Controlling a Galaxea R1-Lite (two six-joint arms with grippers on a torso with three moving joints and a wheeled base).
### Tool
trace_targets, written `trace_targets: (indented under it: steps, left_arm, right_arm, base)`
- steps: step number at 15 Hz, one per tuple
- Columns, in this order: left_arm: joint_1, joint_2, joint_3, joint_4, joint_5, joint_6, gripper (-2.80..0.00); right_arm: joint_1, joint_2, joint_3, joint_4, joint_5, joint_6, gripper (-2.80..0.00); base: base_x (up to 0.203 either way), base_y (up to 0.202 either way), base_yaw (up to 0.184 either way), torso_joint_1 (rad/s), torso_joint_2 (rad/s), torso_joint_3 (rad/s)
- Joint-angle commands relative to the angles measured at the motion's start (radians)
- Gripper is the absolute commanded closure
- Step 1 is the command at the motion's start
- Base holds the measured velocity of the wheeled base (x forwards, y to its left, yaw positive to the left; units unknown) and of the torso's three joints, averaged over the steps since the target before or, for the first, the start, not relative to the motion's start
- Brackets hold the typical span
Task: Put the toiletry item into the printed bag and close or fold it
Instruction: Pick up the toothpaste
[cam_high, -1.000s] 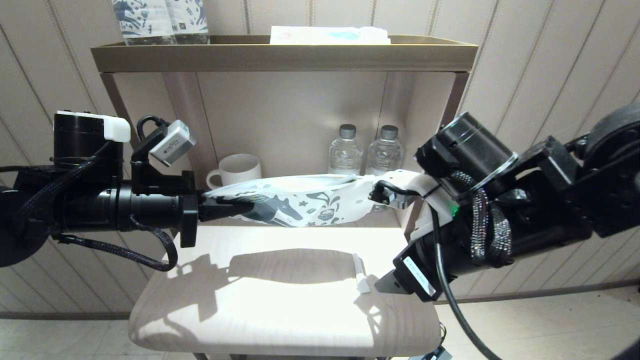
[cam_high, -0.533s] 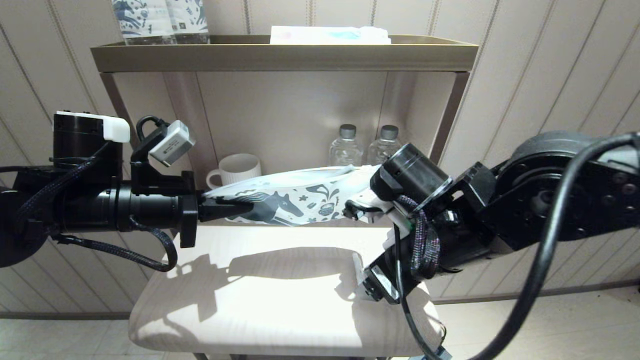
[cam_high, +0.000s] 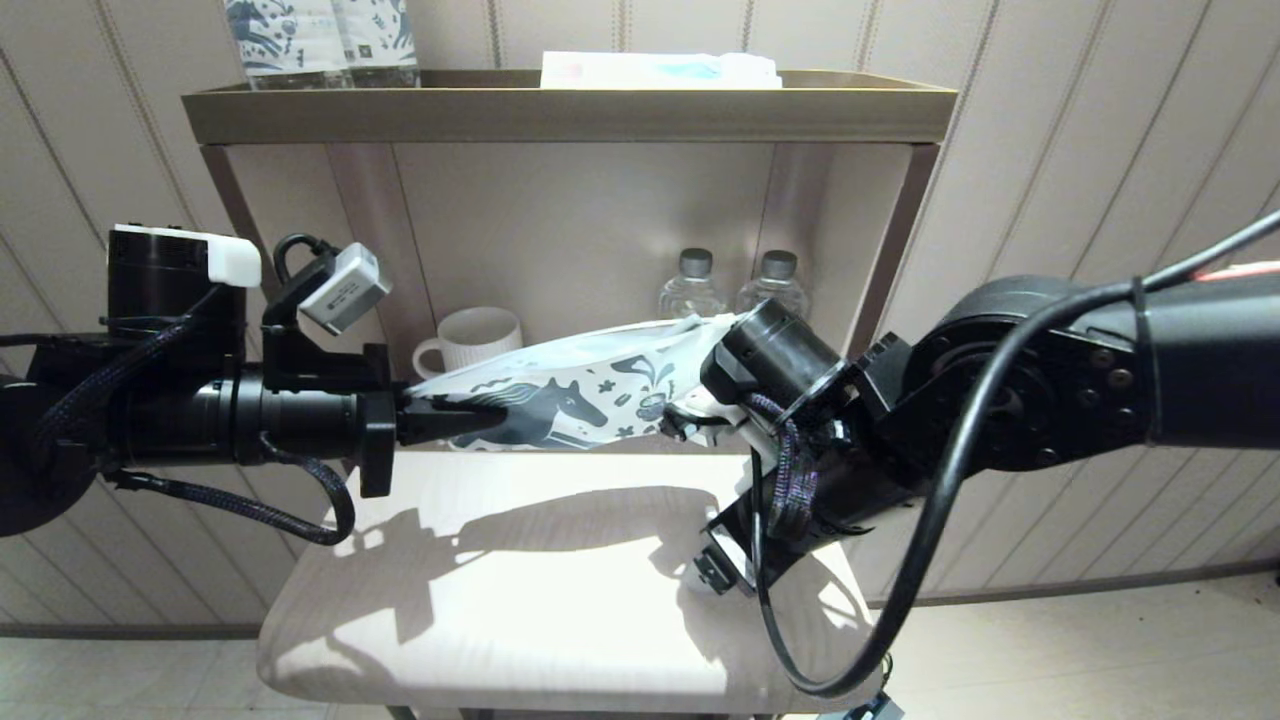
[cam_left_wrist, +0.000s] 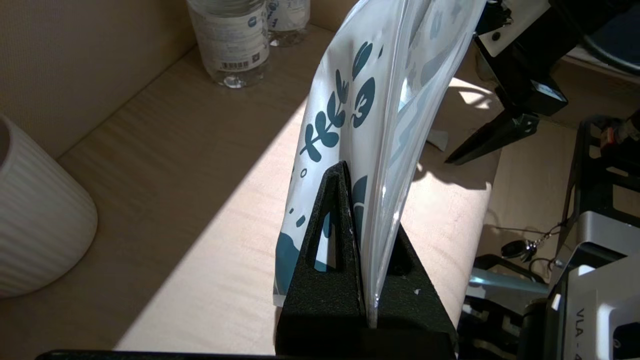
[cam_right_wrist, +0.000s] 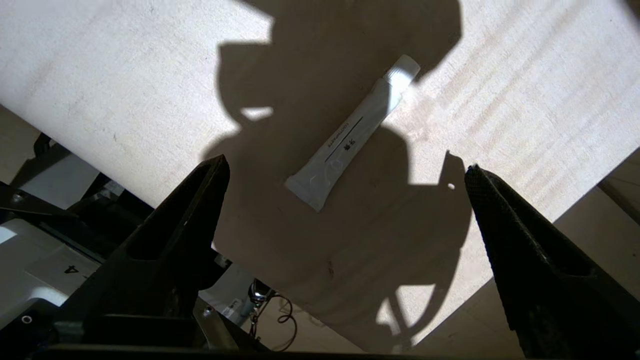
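Observation:
The printed bag (cam_high: 590, 385), white with a dark blue horse and flowers, hangs level in the air above the stool. My left gripper (cam_high: 480, 415) is shut on its left end; in the left wrist view the bag (cam_left_wrist: 380, 100) stands on edge, pinched in that gripper (cam_left_wrist: 370, 200). The toiletry item (cam_right_wrist: 350, 135) is a small white tube with a white cap, lying flat on the stool in shadow. My right gripper (cam_right_wrist: 345, 165) hovers just above it, open wide, one finger on either side and not touching it. In the head view the right gripper (cam_high: 725, 570) points down at the stool's right part and mostly covers the tube.
The pale wooden stool (cam_high: 500, 620) stands before a shelf unit (cam_high: 560, 110). Under the shelf are a white ribbed mug (cam_high: 480, 340) and two clear water bottles (cam_high: 690, 295). On top stand printed-label bottles (cam_high: 320, 40) and a flat white-and-blue packet (cam_high: 660, 70).
My right arm has swung left and down from the bag's right end to above the tube, and its jaws have opened wider. The left gripper and bag have stayed in place.

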Motion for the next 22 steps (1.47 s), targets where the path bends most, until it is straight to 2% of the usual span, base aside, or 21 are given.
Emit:
trace_targets:
  steps: [1,7,22]
  left_arm:
    - [0.000,0.001,0.000,-0.002,-0.005,0.002,0.00]
    - [0.000,0.003,0.011,0.000,-0.005,0.028,0.00]
    - [0.000,0.001,0.012,0.000,-0.005,0.030,0.00]
  right_arm:
    - [-0.001,0.019,-0.008,0.004,0.000,0.001,-2.80]
    - [-0.004,0.031,-0.013,0.002,0.005,0.002,-2.80]
    - [-0.008,0.073,-0.052,0.004,0.003,0.006,-2.80]
  base:
    - [0.000,0.000,0.000,0.000,0.00,0.000]
    - [0.000,0.000,0.000,0.000,0.00,0.000]
    - [0.000,0.000,0.000,0.000,0.00,0.000]
